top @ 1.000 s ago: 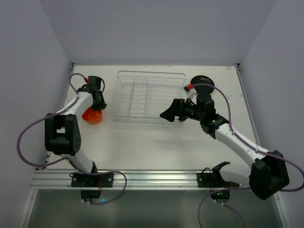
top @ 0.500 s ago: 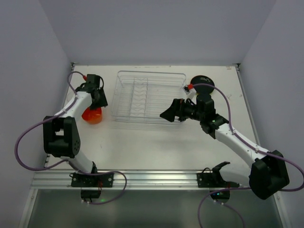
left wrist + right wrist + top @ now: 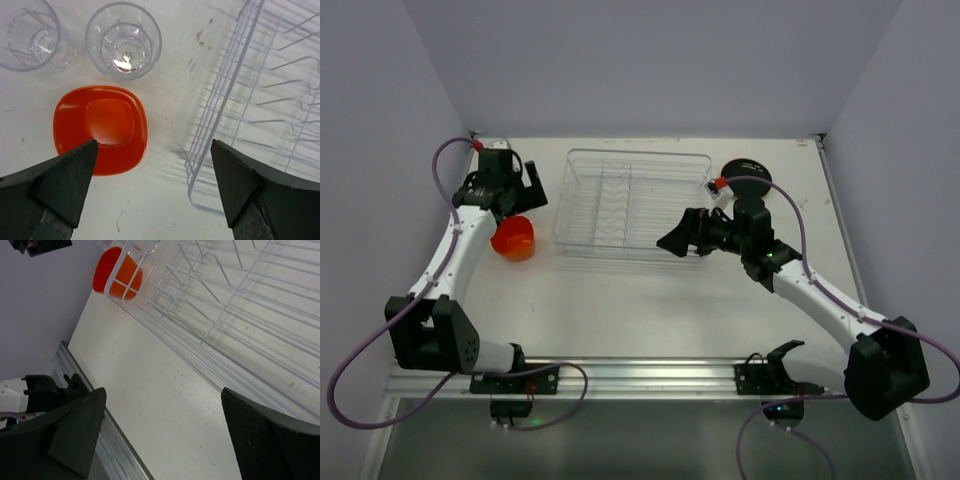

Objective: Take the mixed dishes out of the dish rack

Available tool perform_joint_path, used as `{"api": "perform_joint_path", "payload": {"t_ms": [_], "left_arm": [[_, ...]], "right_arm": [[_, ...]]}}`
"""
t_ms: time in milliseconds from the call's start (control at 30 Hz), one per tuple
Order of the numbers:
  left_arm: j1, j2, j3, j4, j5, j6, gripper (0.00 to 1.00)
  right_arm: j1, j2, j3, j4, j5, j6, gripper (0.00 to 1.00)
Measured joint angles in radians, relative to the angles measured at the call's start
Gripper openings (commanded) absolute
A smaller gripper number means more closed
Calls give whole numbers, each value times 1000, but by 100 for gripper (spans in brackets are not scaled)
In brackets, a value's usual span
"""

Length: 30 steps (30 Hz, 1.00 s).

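The dish rack [image 3: 630, 205] is a clear wire basket in the middle of the table, with no dishes showing in it. An orange cup [image 3: 513, 238] stands upright on the table left of the rack, and my left gripper [image 3: 504, 200] hangs open just above and behind it. In the left wrist view the orange cup [image 3: 100, 129] sits by the left fingertip, apart from it. Two clear glass cups [image 3: 123, 40] [image 3: 27, 32] stand beyond it, and the rack [image 3: 260, 100] is to the right. My right gripper [image 3: 677, 240] is open at the rack's near right corner, holding nothing.
A black plate [image 3: 745, 172] lies at the rack's far right, partly behind my right arm. The right wrist view looks along the rack's near side [image 3: 240, 305], with the orange cup [image 3: 117, 272] showing through the wires. The metal rail [image 3: 640, 375] runs along the near table edge.
My left gripper has opened, let go of the orange cup and drawn up and back from it. The cup stays on the table. The right arm has not moved.
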Motion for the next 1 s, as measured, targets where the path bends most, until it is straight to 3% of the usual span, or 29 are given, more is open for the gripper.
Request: {"api": "perform_joint_path", "payload": {"t_ms": [267,533,1000], "left_arm": [[1,-176,-35,27,83,2,100],[-27,-509,-256,200,188,-3,100],[-40,-713,-529,410,354,-33,100]], "right_arm": [[0,-67,0,-26,10,-2,99],[0,-183,0,-34,58,-11,99],[0,-551,-197,-10,304,-54,99]]}}
